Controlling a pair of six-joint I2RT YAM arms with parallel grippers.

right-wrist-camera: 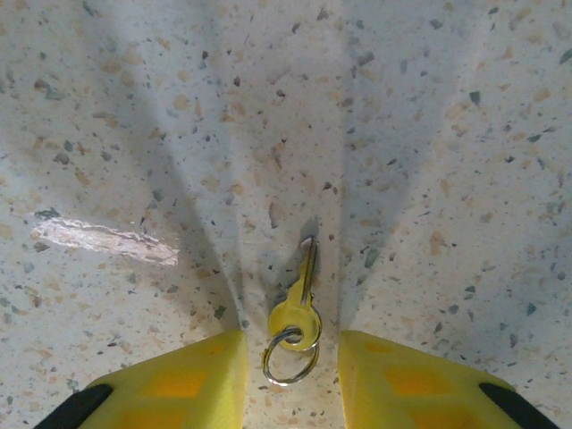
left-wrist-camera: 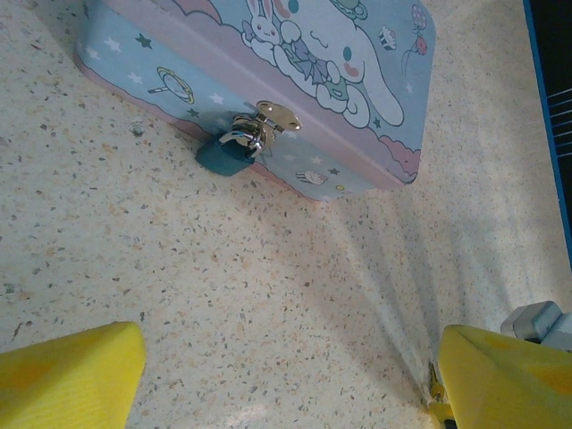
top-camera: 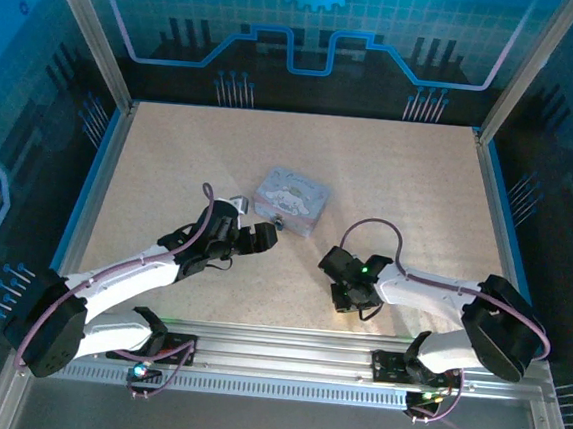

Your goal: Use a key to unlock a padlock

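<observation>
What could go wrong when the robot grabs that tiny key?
1. The key lies flat on the table, so the right gripper might pinch only the key ring, or push the key away.
2. The padlock hangs low on the tin box, close to the table. Its keyhole isn't visible, so lining the key up may be hard.

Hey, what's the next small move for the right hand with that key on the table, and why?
Probably close the right hand on the key, at its round head. The key lies flat on the table between the yellow fingers, with a gap showing on each side, so nothing grips it yet.
</observation>
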